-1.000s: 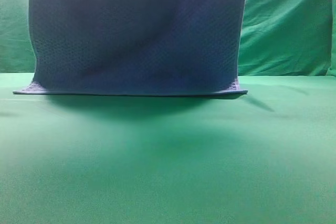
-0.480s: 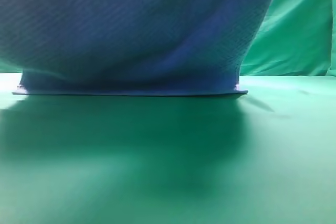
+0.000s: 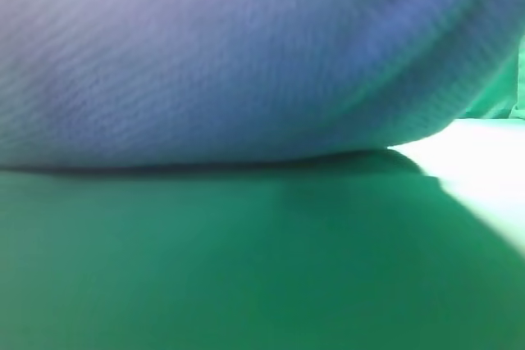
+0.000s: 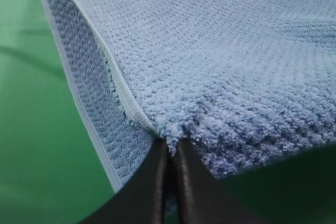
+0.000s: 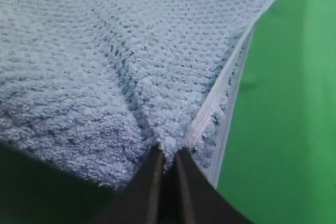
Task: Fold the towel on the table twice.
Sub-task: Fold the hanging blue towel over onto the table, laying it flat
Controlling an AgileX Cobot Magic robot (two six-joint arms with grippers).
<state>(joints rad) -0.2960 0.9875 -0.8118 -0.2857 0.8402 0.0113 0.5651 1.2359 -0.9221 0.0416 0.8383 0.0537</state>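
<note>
Both grippers, left [image 4: 169, 148] and right [image 5: 167, 156], have jaws pinched on towel [image 3: 230, 63] corners; lifted cloth spans between them, above the surface [image 3: 246, 268].

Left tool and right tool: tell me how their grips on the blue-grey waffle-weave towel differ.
The left tool pinches the blue-grey waffle-weave towel with the pale hem running away to its left; the right tool has the hem on its right. Beside the left tool a lower towel layer shows broadly; beside the right tool only a narrow strip shows. Both are shut on bunched cloth near a corner, above the smooth green table.
</note>
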